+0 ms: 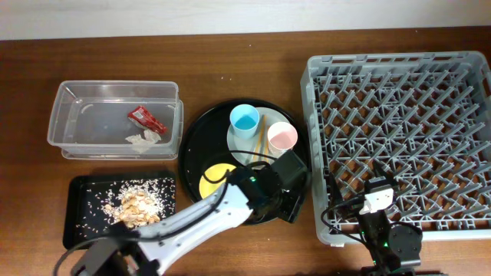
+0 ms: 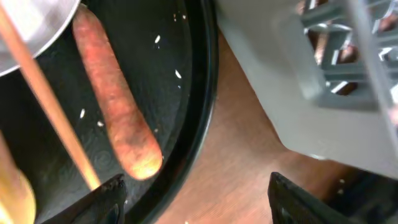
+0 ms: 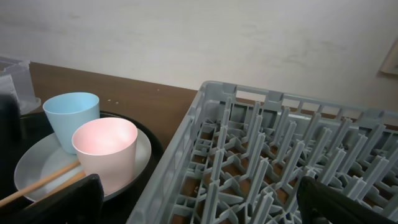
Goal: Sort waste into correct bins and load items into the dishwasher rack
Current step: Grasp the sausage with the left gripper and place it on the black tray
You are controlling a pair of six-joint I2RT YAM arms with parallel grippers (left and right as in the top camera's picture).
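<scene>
The sausage stick (image 2: 115, 93) is lying on the round black tray (image 2: 204, 87) in the middle of the counter, just inside the rim nearest the right edge. The left jaws are hanging open low over it, holding nothing, but 1 finger is sitting past the stick's end while the gap is falling over the rim and bare counter. To do this pick well, we are judging that the jaws need shifting over the stick's middle, straddling it across its width, before closing. A chopstick (image 2: 46, 99) is running just beside the stick, so we are planning to slip the inner finger between them. The flat black tray (image 1: 77, 207) with food scraps (image 1: 134, 203), at the front-left corner, is looking like the stick's bin. The clear tub (image 1: 61, 115) toward the rear-left corner is holding the red wrapper (image 1: 146, 117) and tissue (image 1: 142, 139). The right jaws are hanging open and empty by the rack (image 1: 307, 115) at the right edge.
</scene>
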